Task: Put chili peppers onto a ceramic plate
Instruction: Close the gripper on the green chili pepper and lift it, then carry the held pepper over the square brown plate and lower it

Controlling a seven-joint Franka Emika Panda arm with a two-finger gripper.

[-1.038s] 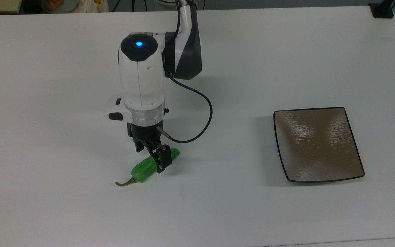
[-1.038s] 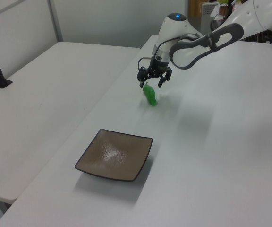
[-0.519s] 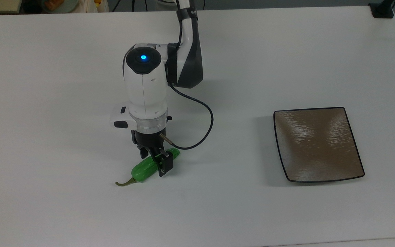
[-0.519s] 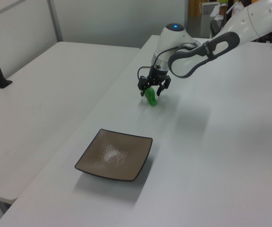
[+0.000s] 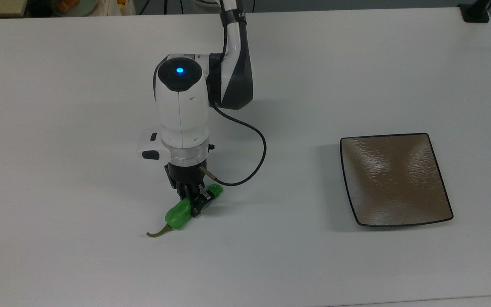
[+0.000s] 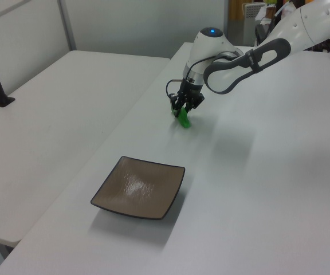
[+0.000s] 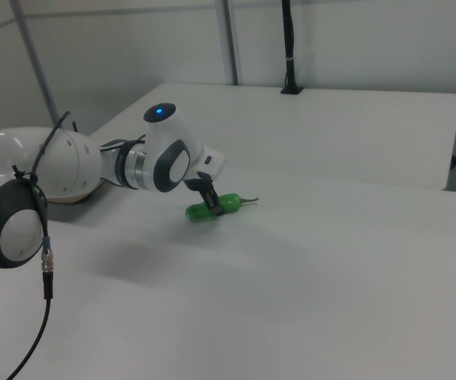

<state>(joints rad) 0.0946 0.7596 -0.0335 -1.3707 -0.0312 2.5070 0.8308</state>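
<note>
The green chili pepper [image 5: 178, 215] lies on the white table [image 5: 313, 64], its brown stem toward the top view's lower left. My gripper [image 5: 195, 200] is shut on the pepper's middle, fingers squeezing it from both sides. The pepper [image 6: 183, 118] also shows under the gripper [image 6: 183, 109] in the left view, and in the right view the pepper [image 7: 229, 201] sits in the gripper [image 7: 210, 201]. The brown square ceramic plate [image 5: 394, 179] rests far off at the top view's right, with nothing on it; in the left view the plate [image 6: 139, 187] lies nearer the camera.
The arm's black cable [image 5: 254, 153] loops beside the wrist. A black post base [image 5: 475, 13] stands at the table's far right corner in the top view. A second white table [image 6: 50, 109] adjoins in the left view.
The gripper came down over the pepper and its fingers closed on it. The pepper shifted slightly, its stem end swinging a little down in the top view.
</note>
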